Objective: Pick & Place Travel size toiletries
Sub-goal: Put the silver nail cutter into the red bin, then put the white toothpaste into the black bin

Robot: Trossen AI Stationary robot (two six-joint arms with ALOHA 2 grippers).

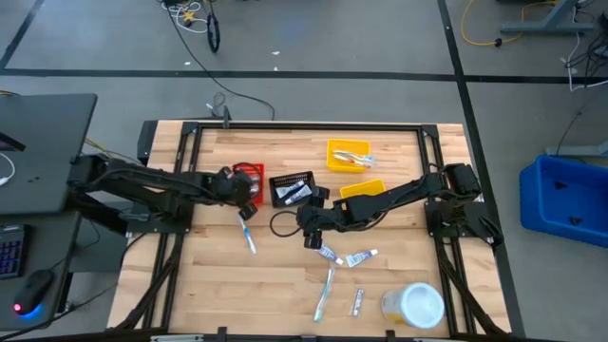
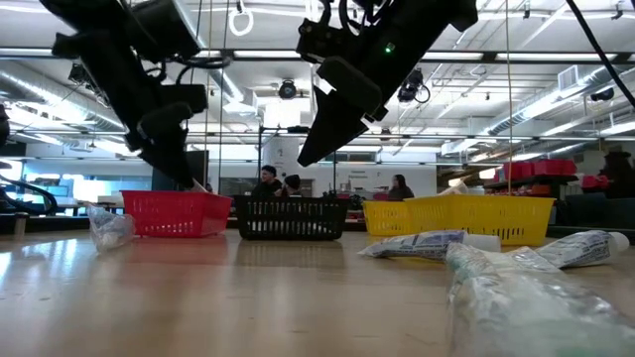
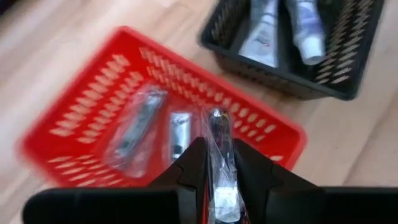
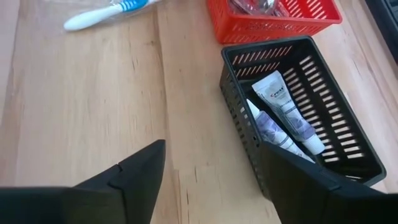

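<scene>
My left gripper (image 3: 217, 149) hovers over the red bin (image 3: 81, 124), shut on a slim clear-wrapped toiletry (image 3: 216, 134). Two more wrapped items (image 3: 140, 124) lie on the red bin's floor. Two white-and-blue tubes (image 4: 283, 115) lie in the black bin (image 4: 239, 109). My right gripper (image 4: 212, 149) hangs open above bare wood just on the near side of the black bin (image 1: 292, 188), with nothing between its fingers. Loose on the table lie a toothbrush (image 1: 247, 233), two tubes (image 1: 330, 252), another toothbrush (image 1: 325, 294) and a sachet (image 1: 358, 302). My left gripper pinches the wrapped toiletry between its two fingers (image 3: 198, 158), which slant down from the table's left. The item lies along the fingers, and its far end (image 3: 216, 118) sticks out past the tips. It hangs clear above the red bin's floor.
Two yellow bins (image 1: 347, 155) (image 1: 361, 190) stand behind and right of the black bin. A big jar with a white lid (image 1: 415, 306) sits near the front right. A dark cable loop (image 1: 282, 224) lies by my right gripper. Bare wood lies at front left.
</scene>
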